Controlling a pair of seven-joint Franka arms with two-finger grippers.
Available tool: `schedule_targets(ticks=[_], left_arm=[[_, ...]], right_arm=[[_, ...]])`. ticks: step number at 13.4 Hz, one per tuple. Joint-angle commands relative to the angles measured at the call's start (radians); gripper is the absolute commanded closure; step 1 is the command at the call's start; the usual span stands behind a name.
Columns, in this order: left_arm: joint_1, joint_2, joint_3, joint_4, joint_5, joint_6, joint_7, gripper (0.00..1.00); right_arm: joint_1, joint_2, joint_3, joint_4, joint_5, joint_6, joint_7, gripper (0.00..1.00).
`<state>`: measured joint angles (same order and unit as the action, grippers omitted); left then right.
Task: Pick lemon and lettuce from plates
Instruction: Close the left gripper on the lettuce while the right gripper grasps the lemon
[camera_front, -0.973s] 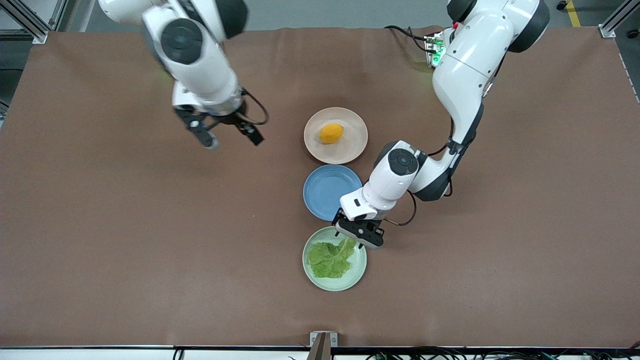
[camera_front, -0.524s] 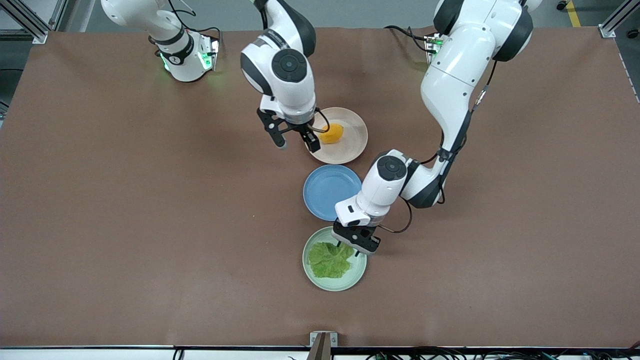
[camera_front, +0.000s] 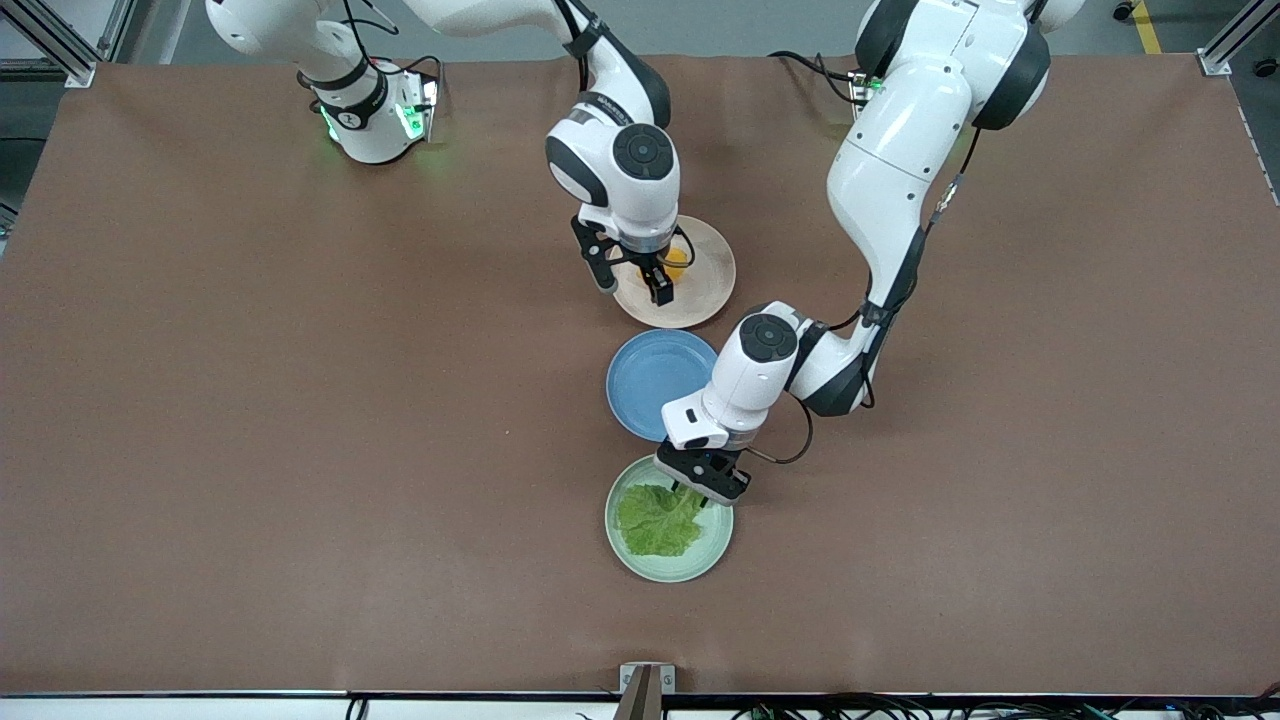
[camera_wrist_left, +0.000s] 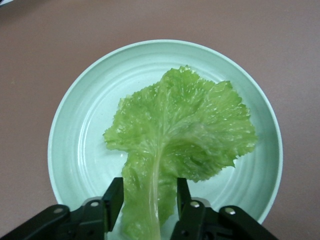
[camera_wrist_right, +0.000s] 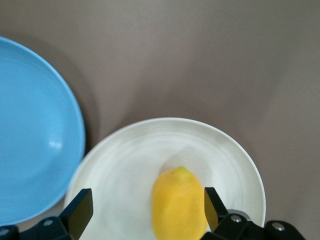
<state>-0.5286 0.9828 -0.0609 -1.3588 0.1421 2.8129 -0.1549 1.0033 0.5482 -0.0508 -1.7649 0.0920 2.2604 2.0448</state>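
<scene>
Neither pick is done: the lemon (camera_wrist_right: 179, 205) lies on the beige plate (camera_front: 708, 290) below the spread right pincer (camera_front: 634, 282), the lettuce (camera_wrist_left: 175, 145) on the mint plate (camera_wrist_left: 75, 150), its stem between the spread left pincer (camera_wrist_left: 148, 200).

Lemon (camera_front: 676, 262), lettuce (camera_front: 660, 518) on plates (camera_front: 705, 292)

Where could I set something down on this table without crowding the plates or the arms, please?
The brown table is bare toward the right arm's end, and toward the left arm's end. The middle is crowded: the beige plate, blue plate and mint plate stand in a line, with the right gripper and left gripper over them.
</scene>
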Motion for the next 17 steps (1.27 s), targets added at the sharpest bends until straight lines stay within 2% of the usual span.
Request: schedule_targets(ticks=[1,3,7,9,11,12,13,14,15,17], left_arm=[[-0.014,0.027,0.012,0.026,0.028,0.022,-0.011,0.62],[-0.027,0.027,0.026,0.024,0.074,0.022,-0.006,0.78],[-0.018,0.014,0.032,0.023,0.210,0.022,0.003,0.90],[-0.010,0.004,0.032,0.023,0.226,0.022,0.008,0.96],[0.019,-0.051,0.029,0.018,0.214,0.002,-0.001,0.99],[0.030,-0.093,0.026,0.001,0.212,-0.039,-0.003,0.98],[0.044,-0.143,0.021,-0.014,0.211,-0.099,-0.006,0.98],[0.050,-0.192,0.018,-0.032,0.209,-0.158,-0.006,0.98],[0.077,-0.243,0.015,-0.057,0.177,-0.215,-0.005,0.98],[0.123,-0.347,0.000,-0.130,0.119,-0.306,-0.003,0.98]], right_arm=[[0.038,0.007,-0.012,-0.002,-0.015,0.020,0.044,0.01],[0.052,0.010,-0.012,-0.013,-0.015,0.036,0.058,0.01],[0.070,0.048,-0.014,-0.015,-0.015,0.082,0.074,0.02],[0.070,0.059,-0.015,-0.015,-0.017,0.082,0.074,0.08],[0.077,0.071,-0.015,-0.015,-0.018,0.087,0.074,0.15],[0.081,0.076,-0.014,-0.015,-0.018,0.088,0.074,0.27],[0.081,0.076,-0.014,-0.015,-0.020,0.080,0.074,0.51],[0.080,0.075,-0.014,-0.013,-0.018,0.074,0.074,0.79],[0.078,0.064,-0.014,-0.011,-0.018,0.071,0.074,0.98],[0.046,0.035,-0.020,-0.002,-0.018,0.024,-0.005,1.00]])
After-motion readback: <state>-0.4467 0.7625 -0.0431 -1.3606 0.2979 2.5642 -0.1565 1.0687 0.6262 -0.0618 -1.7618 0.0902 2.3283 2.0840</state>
